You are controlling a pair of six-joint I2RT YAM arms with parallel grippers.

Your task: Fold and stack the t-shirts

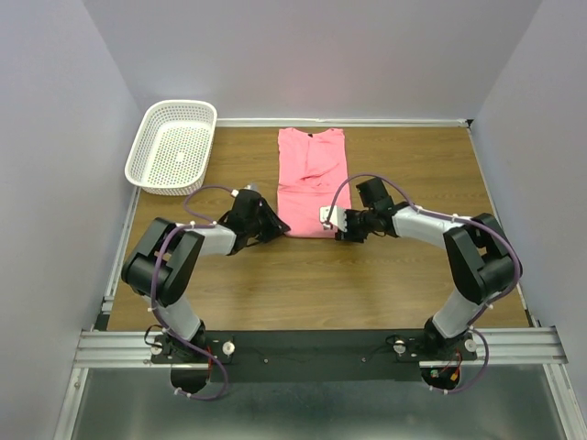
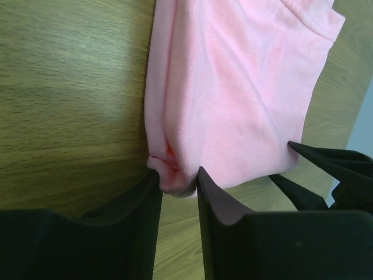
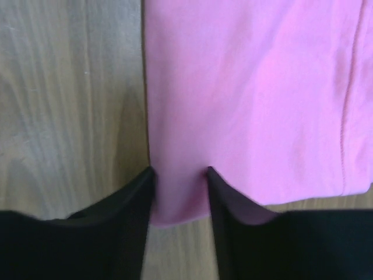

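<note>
The pink t-shirt (image 1: 312, 179) lies on the wooden table as a long narrow strip, neck at the far end. My left gripper (image 1: 279, 228) is at its near left corner. In the left wrist view that corner of the t-shirt (image 2: 233, 87) is bunched up and pinched in the left gripper (image 2: 178, 178). My right gripper (image 1: 334, 226) is at the near right corner. In the right wrist view the t-shirt (image 3: 250, 87) lies flat, and the right gripper (image 3: 180, 172) straddles its corner with the jaws still apart.
A white mesh basket (image 1: 172, 147) stands at the far left of the table (image 1: 321, 284), apart from the shirt. Grey walls close in the left, back and right sides. The right gripper's black fingers (image 2: 326, 169) show at the right edge of the left wrist view.
</note>
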